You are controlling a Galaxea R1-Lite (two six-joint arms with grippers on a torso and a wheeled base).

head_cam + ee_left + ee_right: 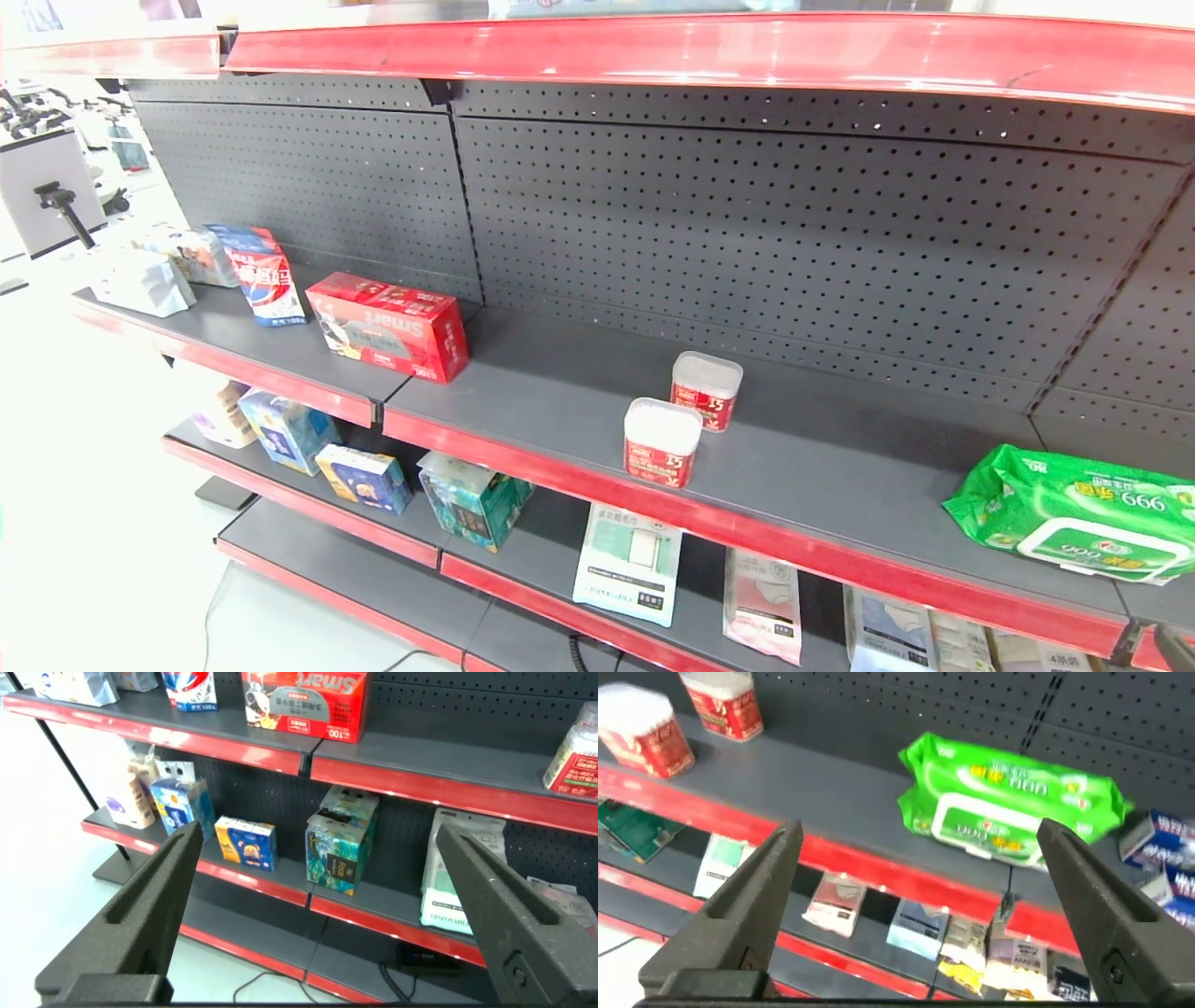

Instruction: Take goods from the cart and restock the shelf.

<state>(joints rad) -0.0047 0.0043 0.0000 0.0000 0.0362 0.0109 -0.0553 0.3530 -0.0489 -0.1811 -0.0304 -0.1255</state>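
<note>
Head view first: the shelf [560, 401] runs wide across, mostly bare board. A red box [387, 327] lies toward its left end. Two tubs stand mid-shelf, the front tub [662, 442] right at the red lip and the rear tub [706, 391] just behind it. The wipes [1074, 509] lie flat far to the right, also close to the edge.

Over to the left wrist: the left gripper [318, 833] is spread wide and carries nothing. It faces the lower shelf [280, 889], where a teal box [341, 840] stands upright.

Right wrist now: the right gripper [920, 831] is also fully spread and bare, and the wipes sit framed between its fingers, well beyond them.

So both pincers are empty and pointed at stock already shelved. The danger as I read it: a reach from here could clamp the wipes or the teal box instead of fresh goods from the cart. Any swing past that red lip could clip the front tub, and it looks light enough to topple off.
</note>
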